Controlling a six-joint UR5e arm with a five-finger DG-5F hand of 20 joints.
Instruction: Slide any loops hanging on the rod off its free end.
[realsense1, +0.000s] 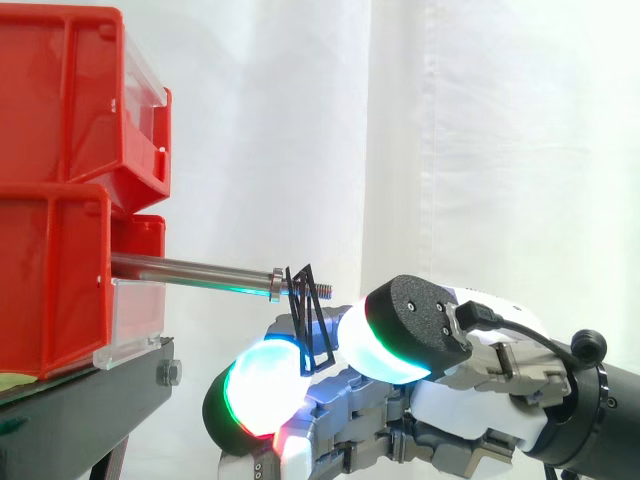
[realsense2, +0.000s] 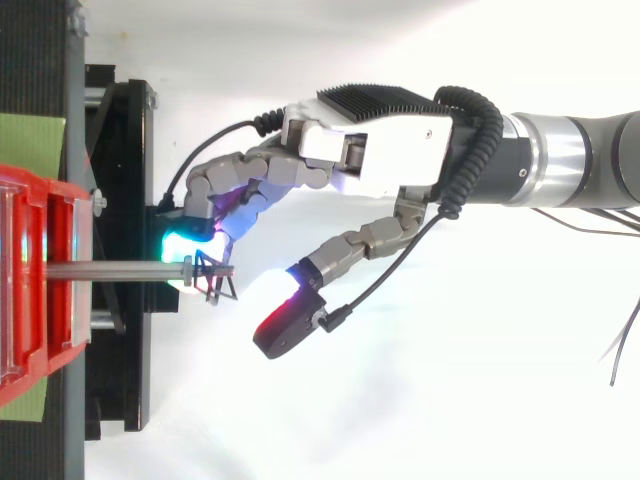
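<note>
A steel rod sticks out to the right from the lower red bin. A thin black wire loop hangs on the rod's threaded free end, just past a small collar. My hand reaches in from the right, below and around the rod's tip. In the top view the loop sits at the rod end, with a glowing fingertip of my hand right beside it. The thumb is spread away from the loop, so nothing is pinched. The hand is open.
A second red bin is stacked above the lower one, both on a black stand. White curtain lies behind, and there is free room to the right of the rod's tip.
</note>
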